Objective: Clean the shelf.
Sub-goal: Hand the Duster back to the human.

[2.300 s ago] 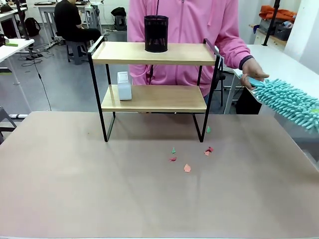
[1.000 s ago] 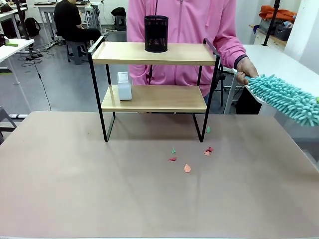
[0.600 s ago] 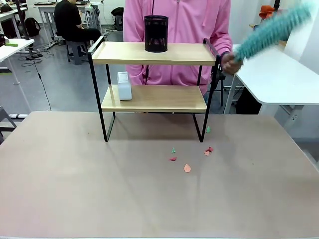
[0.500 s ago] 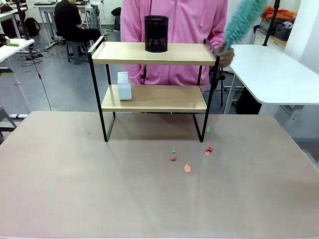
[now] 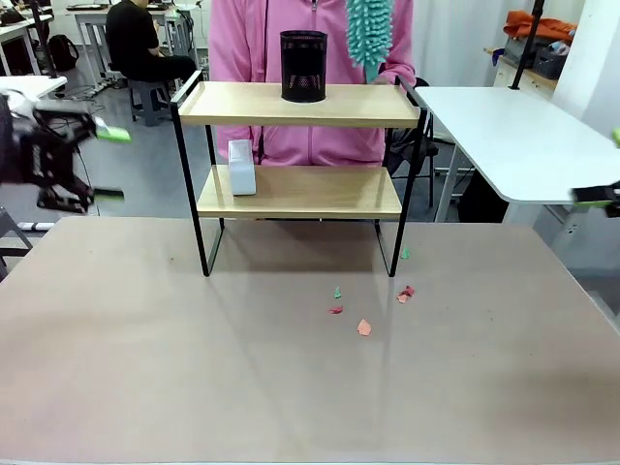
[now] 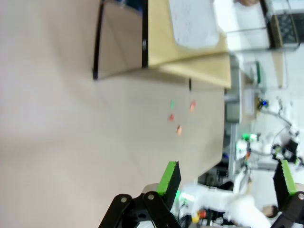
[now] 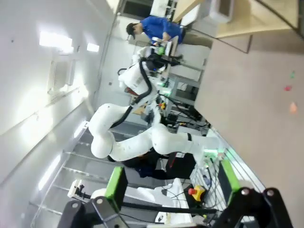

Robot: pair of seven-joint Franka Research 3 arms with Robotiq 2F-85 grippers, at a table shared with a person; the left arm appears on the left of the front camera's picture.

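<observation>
The shelf (image 5: 300, 104) stands at the table's far middle, with a black mesh cup (image 5: 303, 66) on its top board and a white box (image 5: 240, 167) on the lower board. A person in a pink top behind it holds a teal fluffy duster (image 5: 368, 34) upright above the right end of the top board. My left gripper (image 5: 105, 165) hovers open at the left edge, level with the shelf. At the right edge my right gripper (image 5: 605, 167) is open too. The left wrist view shows the left gripper (image 6: 227, 178) empty and the shelf (image 6: 156, 42) ahead; the right gripper (image 7: 172, 179) is also empty.
Several small red, orange and green paper scraps (image 5: 363, 327) lie on the brown table (image 5: 194, 368) in front of the shelf's right leg. A white side table (image 5: 523, 136) stands at the right. Another person sits far back on the left.
The person swung the duster from the far right up and over to above the shelf's top board. Both grippers came into the front view from the sides.
</observation>
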